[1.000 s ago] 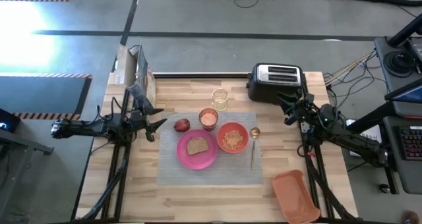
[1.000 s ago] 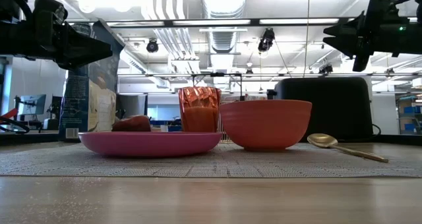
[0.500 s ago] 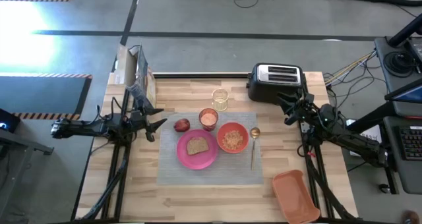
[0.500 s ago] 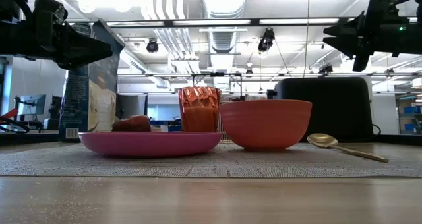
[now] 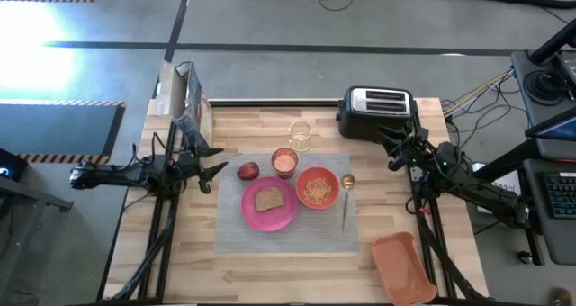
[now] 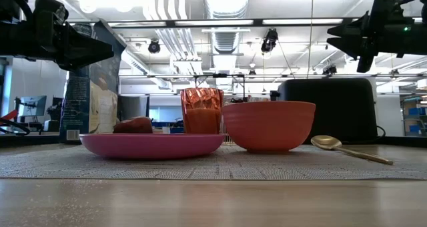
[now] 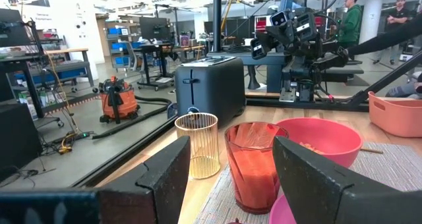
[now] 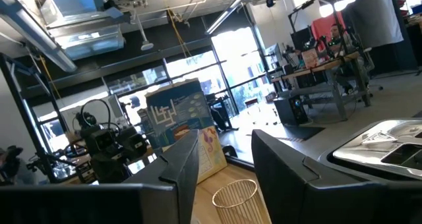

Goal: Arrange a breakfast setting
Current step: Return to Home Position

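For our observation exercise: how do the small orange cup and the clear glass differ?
The orange cup is translucent orange; the clear glass is colourless with fine vertical lines. The cup stands on the grey placemat; the glass stands on the wooden table beyond it. The cup seems to hold an orange drink; the glass looks empty. Both stand upright, side by side.

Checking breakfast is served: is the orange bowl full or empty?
Not empty: the high view shows pale crumbly food inside the orange bowl; how full, cannot tell.
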Motion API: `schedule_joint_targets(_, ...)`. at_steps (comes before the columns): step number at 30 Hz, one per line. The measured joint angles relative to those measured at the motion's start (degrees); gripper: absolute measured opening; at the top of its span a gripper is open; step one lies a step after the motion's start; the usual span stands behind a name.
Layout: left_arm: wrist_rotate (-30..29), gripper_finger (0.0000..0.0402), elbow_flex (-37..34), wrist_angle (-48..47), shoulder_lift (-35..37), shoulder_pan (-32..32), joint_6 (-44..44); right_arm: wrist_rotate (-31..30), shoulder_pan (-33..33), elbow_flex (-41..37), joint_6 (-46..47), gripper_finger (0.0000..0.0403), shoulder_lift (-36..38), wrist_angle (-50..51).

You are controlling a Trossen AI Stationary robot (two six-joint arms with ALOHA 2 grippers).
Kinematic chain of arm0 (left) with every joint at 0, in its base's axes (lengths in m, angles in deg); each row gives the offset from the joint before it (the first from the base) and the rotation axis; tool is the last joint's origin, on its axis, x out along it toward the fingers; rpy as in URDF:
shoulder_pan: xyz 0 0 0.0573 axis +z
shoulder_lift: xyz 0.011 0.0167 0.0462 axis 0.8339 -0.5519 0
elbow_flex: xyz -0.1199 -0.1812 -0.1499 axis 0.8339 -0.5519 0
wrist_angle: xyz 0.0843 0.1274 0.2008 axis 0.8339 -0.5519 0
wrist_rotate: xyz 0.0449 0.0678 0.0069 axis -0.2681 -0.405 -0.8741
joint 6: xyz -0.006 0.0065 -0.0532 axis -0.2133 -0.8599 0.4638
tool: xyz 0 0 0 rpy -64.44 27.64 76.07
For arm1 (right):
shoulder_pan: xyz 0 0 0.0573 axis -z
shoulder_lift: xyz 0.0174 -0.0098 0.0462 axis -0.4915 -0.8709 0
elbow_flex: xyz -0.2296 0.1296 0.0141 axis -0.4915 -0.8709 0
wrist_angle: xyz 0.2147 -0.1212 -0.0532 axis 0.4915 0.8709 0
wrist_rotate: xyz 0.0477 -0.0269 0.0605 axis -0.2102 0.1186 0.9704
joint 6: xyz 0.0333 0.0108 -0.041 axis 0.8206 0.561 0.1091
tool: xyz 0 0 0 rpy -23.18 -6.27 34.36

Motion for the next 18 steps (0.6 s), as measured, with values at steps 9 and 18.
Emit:
schedule_joint_targets(9,0.00,0.0201,0.00,0.00,-0.01,0.00,-0.01,-0.01,0.00,0.00,0.00,0.0121,0.00,0.00)
schedule_joint_targets(18,0.00,0.0201,-0.01,0.01,-0.01,0.01,-0.02,0.00,0.00,0.01,0.00,0.0128,0.00,0.02)
